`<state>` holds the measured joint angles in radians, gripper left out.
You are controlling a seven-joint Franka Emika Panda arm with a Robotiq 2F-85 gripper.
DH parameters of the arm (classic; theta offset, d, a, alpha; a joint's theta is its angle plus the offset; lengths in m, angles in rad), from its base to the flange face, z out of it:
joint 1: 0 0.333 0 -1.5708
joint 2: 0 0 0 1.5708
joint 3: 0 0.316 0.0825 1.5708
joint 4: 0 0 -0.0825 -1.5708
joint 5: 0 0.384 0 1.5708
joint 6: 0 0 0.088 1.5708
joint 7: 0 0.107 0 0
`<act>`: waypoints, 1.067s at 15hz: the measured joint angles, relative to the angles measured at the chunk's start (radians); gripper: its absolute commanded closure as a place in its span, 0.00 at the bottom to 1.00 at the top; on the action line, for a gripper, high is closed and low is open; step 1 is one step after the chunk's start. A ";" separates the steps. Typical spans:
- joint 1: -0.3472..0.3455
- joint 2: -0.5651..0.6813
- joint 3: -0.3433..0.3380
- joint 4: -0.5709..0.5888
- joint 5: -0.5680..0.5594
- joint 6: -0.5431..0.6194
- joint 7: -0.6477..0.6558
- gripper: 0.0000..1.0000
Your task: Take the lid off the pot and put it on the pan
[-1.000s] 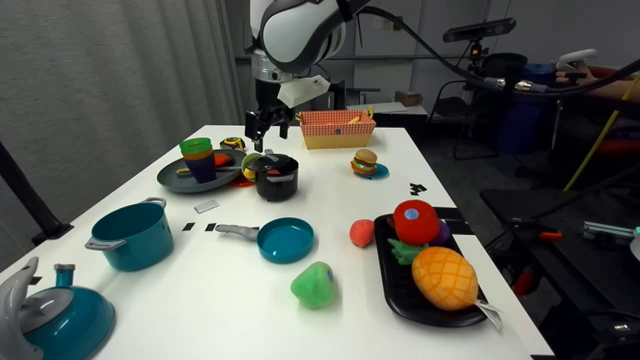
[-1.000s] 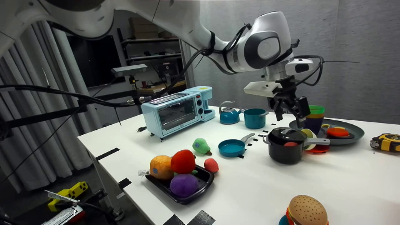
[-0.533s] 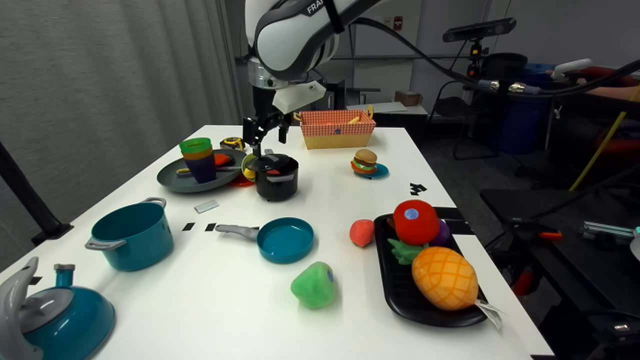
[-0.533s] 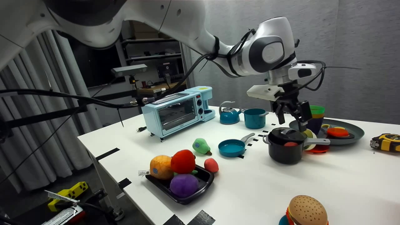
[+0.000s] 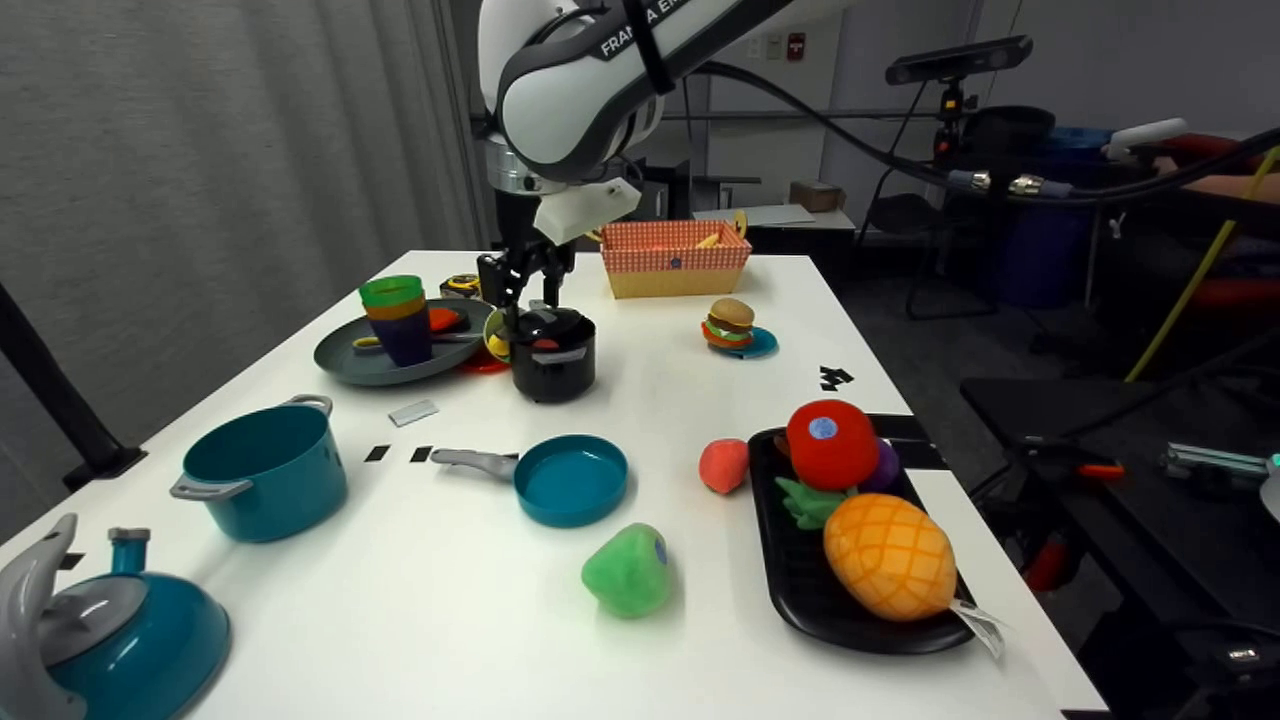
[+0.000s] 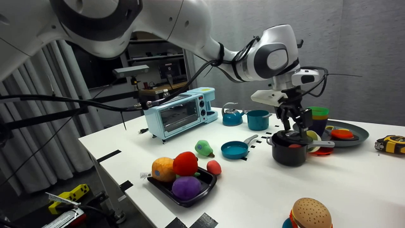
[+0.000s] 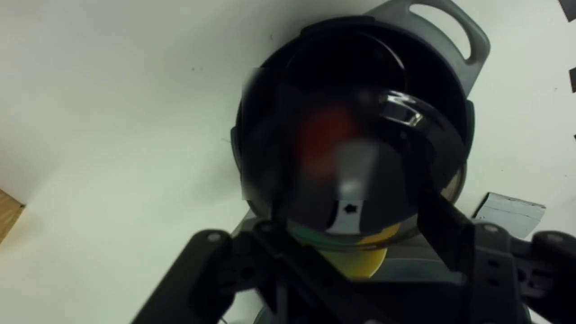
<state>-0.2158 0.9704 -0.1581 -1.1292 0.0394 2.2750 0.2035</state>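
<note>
The black lid [image 5: 549, 322] sits off-centre and tilted on the small black pot [image 5: 555, 376], with a red item partly showing inside the pot. Lid [image 6: 293, 138] and pot [image 6: 288, 157] also show in the other exterior picture. In the wrist view the lid [image 7: 384, 191] covers part of the pot [image 7: 443, 67], and its grey handle stands between my fingers. My gripper [image 6: 295, 129] is part-way open, fingertips down at the lid, one on each side of the handle, with gaps left. The blue pan [image 5: 570, 482] rests bare on the table, also in an exterior view [image 6: 234, 150].
A dark plate [image 5: 365, 372] with stacked cups [image 5: 398, 325] stands close beside the pot. A yellow-green cup [image 6: 313, 136] touches the pot's side area. A teal pot [image 5: 265, 475], kettle [image 5: 140, 630], green toy [image 5: 628, 572] and black tray [image 5: 790, 590] surround the pan.
My gripper has moved down from above the pot to the lid, and its fingers have come somewhat closer together. The lid appears slightly shifted; pot and pan have stayed put.
</note>
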 measured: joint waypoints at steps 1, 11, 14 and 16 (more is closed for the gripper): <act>0.000 0.003 0.002 0.008 0.000 0.000 0.001 0.65; -0.003 0.013 0.003 0.039 0.000 -0.002 0.008 0.96; 0.000 0.006 0.004 0.040 0.000 -0.002 0.008 0.96; 0.006 -0.004 0.009 0.040 0.000 -0.002 0.007 0.96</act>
<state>-0.2095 0.9660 -0.1494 -1.0895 0.0395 2.2727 0.2109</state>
